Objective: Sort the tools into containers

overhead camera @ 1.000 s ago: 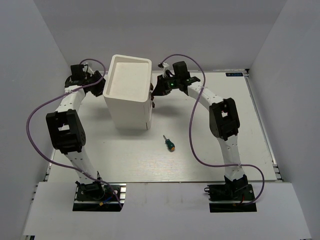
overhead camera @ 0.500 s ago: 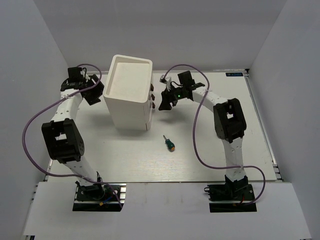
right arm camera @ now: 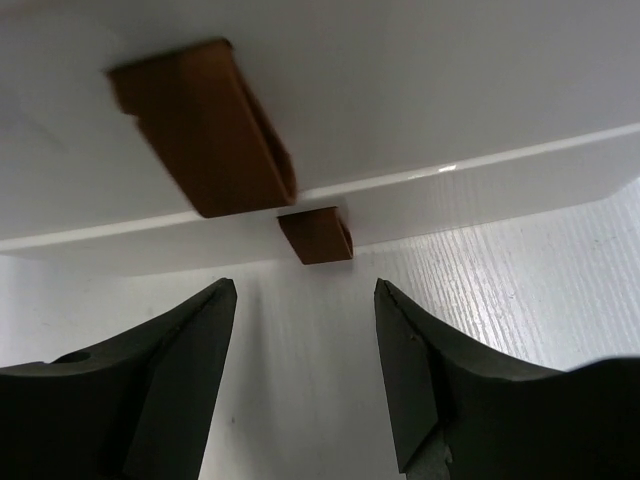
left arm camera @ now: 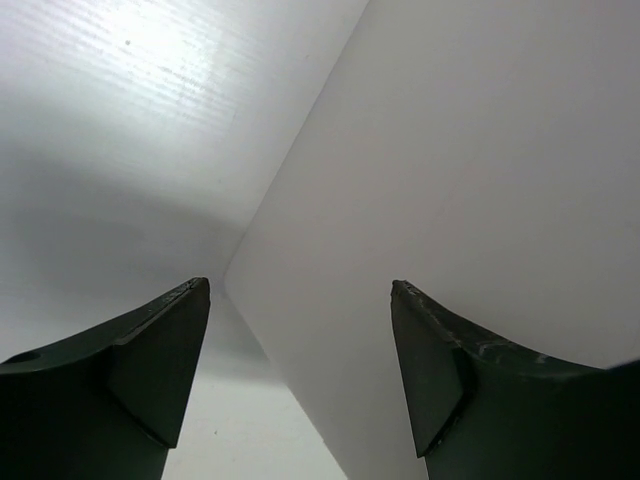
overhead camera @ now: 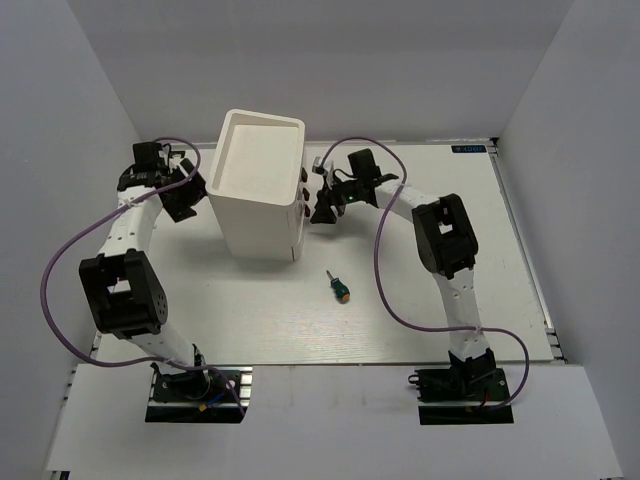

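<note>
So there's one tool out, a stubby green-handled screwdriver (overhead camera: 337, 284) lying flat on the desk (overhead camera: 420, 300). Its handle points toward the near side and its dark tip angles back toward the box. It sits near the front right corner of the container (overhead camera: 255, 225) without touching it. The container is a tall white plastic box, standing upright, with a recessed tray on top. The drawers are on its right side, and their brown knobs (right arm camera: 205, 125) stick out in a column.

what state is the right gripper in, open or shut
Open. In the right wrist view the right gripper has its fingers well apart, nothing between them, facing the brown knob.
</note>
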### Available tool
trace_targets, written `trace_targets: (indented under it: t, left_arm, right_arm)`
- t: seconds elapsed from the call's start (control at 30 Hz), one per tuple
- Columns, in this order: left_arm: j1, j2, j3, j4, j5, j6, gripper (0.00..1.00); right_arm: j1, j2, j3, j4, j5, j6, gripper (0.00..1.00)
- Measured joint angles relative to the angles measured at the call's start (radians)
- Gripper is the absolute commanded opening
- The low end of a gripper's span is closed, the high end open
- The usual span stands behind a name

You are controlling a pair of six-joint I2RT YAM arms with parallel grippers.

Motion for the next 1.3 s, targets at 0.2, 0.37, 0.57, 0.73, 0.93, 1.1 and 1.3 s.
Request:
trace_targets:
  t: [0.2, 0.37, 0.57, 0.73, 0.93, 1.1, 1.3]
  left_arm:
    - [0.007, -0.017, -0.056, -0.013, -0.007, -0.009, 0.83]
    - [0.008, -0.017, -0.057, -0.012, -0.007, -0.018, 0.85]
    - [0.008, -0.017, -0.058, -0.011, -0.004, -0.028, 0.85]
    - [0.008, -0.017, -0.071, 0.003, 0.002, -0.039, 0.85]
    - [0.003, -0.017, -0.076, 0.008, 0.016, -0.047, 0.85]
    - [0.003, -0.017, -0.08, 0.014, 0.018, -0.056, 0.85]
    - [0.005, -0.028, -0.119, 0.02, 0.017, -0.074, 0.85]
  right_arm:
    - [0.005, 0.056, 0.022, 0.041, 0.019, 0.011, 0.64]
    - [0.007, 0.083, 0.052, 0.093, 0.026, 0.047, 0.64]
    - [0.011, 0.084, 0.069, 0.134, 0.022, 0.084, 0.59]
    - [0.011, 0.084, 0.069, 0.134, -0.006, 0.108, 0.34]
    - [0.009, 0.089, 0.069, 0.158, -0.033, 0.145, 0.0]
    - [0.006, 0.089, 0.056, 0.171, -0.03, 0.142, 0.0]
    - [0.004, 0.05, 0.013, 0.169, 0.033, 0.082, 0.0]
